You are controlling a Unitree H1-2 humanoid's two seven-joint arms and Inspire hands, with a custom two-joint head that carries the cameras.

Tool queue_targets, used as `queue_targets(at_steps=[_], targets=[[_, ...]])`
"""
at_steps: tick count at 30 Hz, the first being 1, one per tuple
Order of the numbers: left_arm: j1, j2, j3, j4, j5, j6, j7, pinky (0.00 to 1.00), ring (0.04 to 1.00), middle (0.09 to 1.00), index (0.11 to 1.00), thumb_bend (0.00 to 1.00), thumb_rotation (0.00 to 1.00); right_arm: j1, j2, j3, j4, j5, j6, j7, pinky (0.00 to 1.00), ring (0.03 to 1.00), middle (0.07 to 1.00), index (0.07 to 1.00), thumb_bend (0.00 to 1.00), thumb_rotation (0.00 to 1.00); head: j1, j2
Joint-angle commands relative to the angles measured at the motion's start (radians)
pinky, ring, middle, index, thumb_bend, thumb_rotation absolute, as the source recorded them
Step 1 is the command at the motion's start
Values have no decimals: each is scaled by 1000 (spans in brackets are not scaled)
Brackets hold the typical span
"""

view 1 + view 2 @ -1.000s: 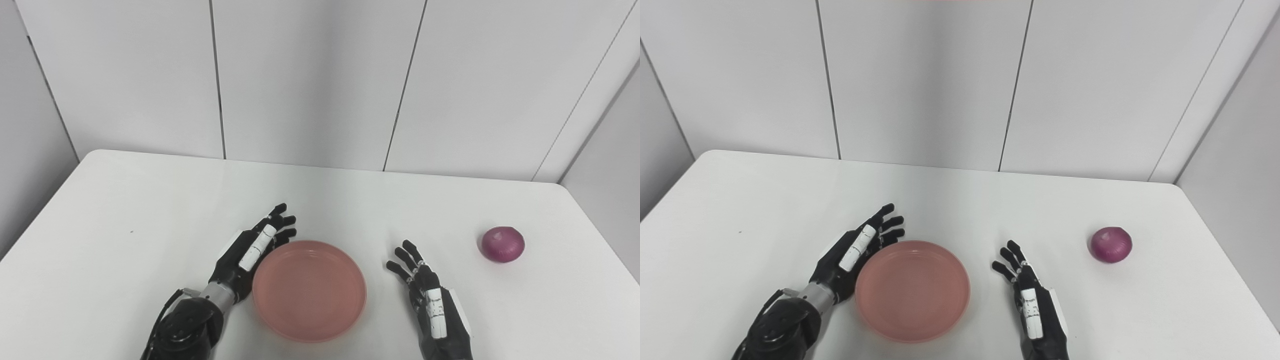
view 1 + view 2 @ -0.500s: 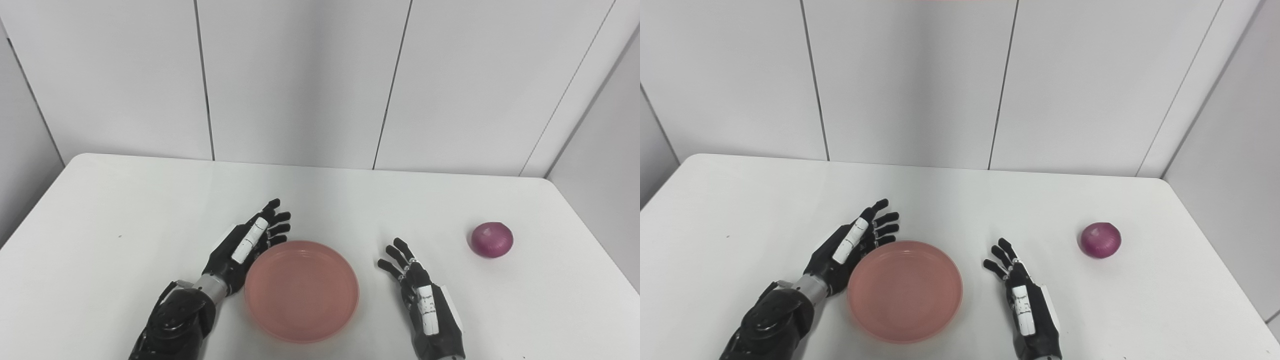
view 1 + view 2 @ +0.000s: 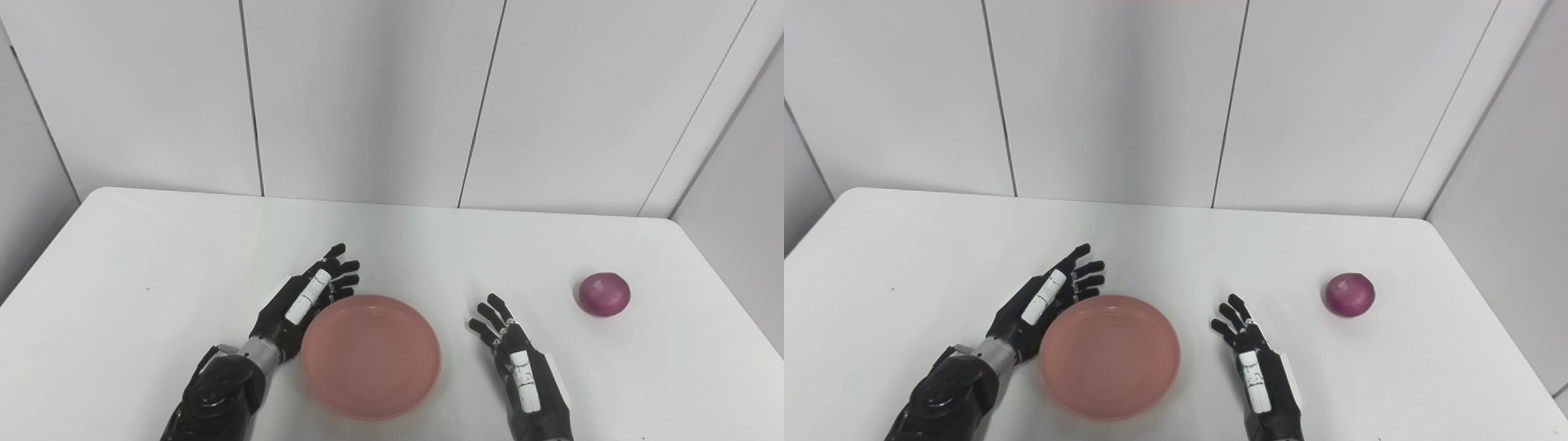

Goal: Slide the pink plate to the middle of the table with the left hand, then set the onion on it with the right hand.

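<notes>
A pink plate (image 3: 370, 355) lies near the front middle of the white table (image 3: 184, 245). My left hand (image 3: 303, 300) is open, edge-on against the plate's left rim, fingers pointing away from me. My right hand (image 3: 520, 367) is open and empty, a little to the right of the plate, apart from it. A purple-red onion (image 3: 604, 294) sits on the table at the far right, well beyond my right hand; it also shows in the right eye view (image 3: 1349, 294).
White wall panels (image 3: 367, 92) stand behind the table's back edge. The table's right edge (image 3: 729, 288) runs close to the onion.
The camera has shifted, so the whole scene moved a little left. The hands and the plate have barely moved; the left hand stays at the plate's left rim.
</notes>
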Motion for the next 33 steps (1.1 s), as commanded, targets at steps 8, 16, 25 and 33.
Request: queue_targets(at_steps=[8,16,25,33], targets=[[17,-18,-28,90,17,9,-21,878,856,861,925,877,798,-121,-144,-84,-189,-117,148,-24,785,813,876,937,834,803,-17,-10],[8,-22,-25,112,18,-10,-22,881,862,866,924,861,806,-215,-302,-114,-224,-236,224,2,711,806,853,904,830,658,-36,-25],[-6,-15,-11,143,6,-27,-39,885,869,870,928,856,810,-266,-430,-107,-140,-379,191,-2,701,782,839,890,945,588,-100,-48],[-6,-14,-1,151,4,-37,-52,877,865,861,933,879,798,-337,-542,21,-85,-675,243,72,620,765,834,870,971,459,-116,-54]])
